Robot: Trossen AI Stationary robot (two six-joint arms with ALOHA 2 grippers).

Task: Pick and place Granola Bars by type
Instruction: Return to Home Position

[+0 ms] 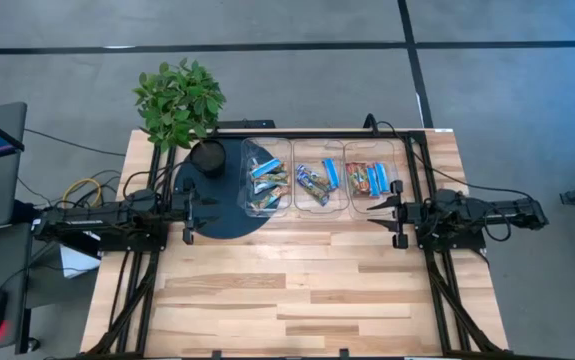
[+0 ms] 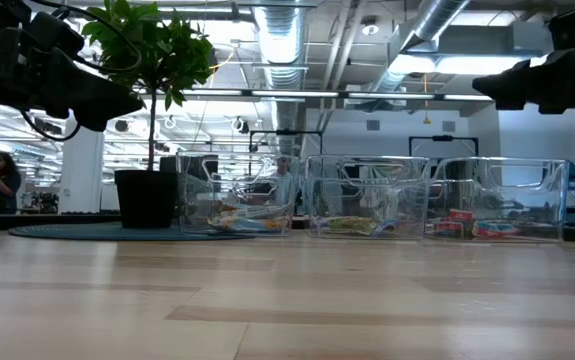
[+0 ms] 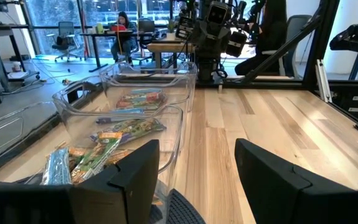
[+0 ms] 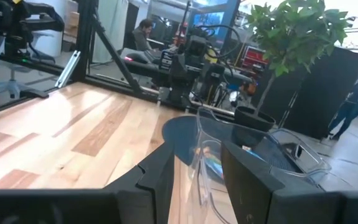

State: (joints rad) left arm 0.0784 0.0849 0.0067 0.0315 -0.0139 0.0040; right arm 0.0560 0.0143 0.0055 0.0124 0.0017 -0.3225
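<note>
The sorting itself looks finished, and the step in hand reads as the return to rest. All the Granola Bars [image 1: 266, 185] in view lie inside the three clear bins lined up along the far side of the tabletop [image 1: 297, 290], and none shows on the open wood in front of them. The left bin [image 2: 232, 185] holds a mix of green-tan and blue wrappers, the middle bin [image 2: 367, 180] holds green and blue ones, and the right bin [image 2: 497, 180] holds red-orange and light-blue ones. The left hand [image 1: 195, 212] hangs above the dark round mat [image 1: 217, 215], just beside the left bin. Its fingers are about half open with nothing between them, as the left wrist view shows. The right hand [image 1: 379, 208] sits just beside the front of the right bin. Its fingers are parted and grip nothing, and only the bin's clear wall shows through the gap in the right wrist view. Both arms lie low and level, pointing inward from the table's sides. The next move probably calls for very little: at most settling each arm into its parked pose, with the fingertips kept clear of the bin walls close by. No further bar seems to need picking.
</note>
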